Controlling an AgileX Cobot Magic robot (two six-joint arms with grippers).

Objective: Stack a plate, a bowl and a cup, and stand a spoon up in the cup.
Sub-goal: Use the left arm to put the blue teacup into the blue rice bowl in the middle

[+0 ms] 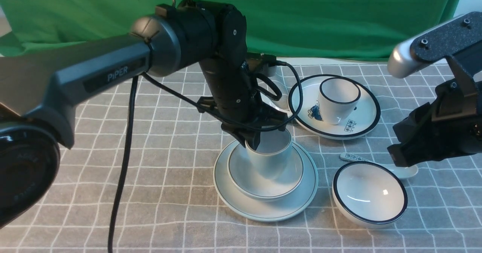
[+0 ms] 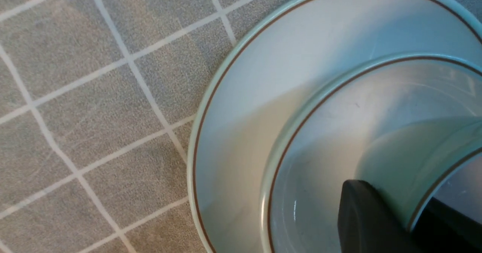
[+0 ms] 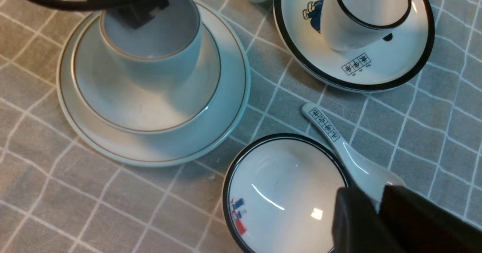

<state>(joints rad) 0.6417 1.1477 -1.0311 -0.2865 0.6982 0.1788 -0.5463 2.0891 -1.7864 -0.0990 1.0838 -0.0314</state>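
Front view: the pale blue-grey plate (image 1: 235,204) lies near the middle of the cloth's near edge, carrying the pale blue-grey bowl (image 1: 241,177); the handleless pale cup (image 1: 271,160) stands within the bowl. The left gripper (image 1: 254,140) is closed on the cup's wall, one finger inside the rim. Toward the cloth's far edge, the pale spoon (image 1: 269,100) shows partly behind that arm. The right gripper's (image 3: 372,204) fingers stand narrowly apart, holding nothing.

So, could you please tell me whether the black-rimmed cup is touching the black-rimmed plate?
Touching: the right wrist view shows the cup standing on the plate, its base against the surface.
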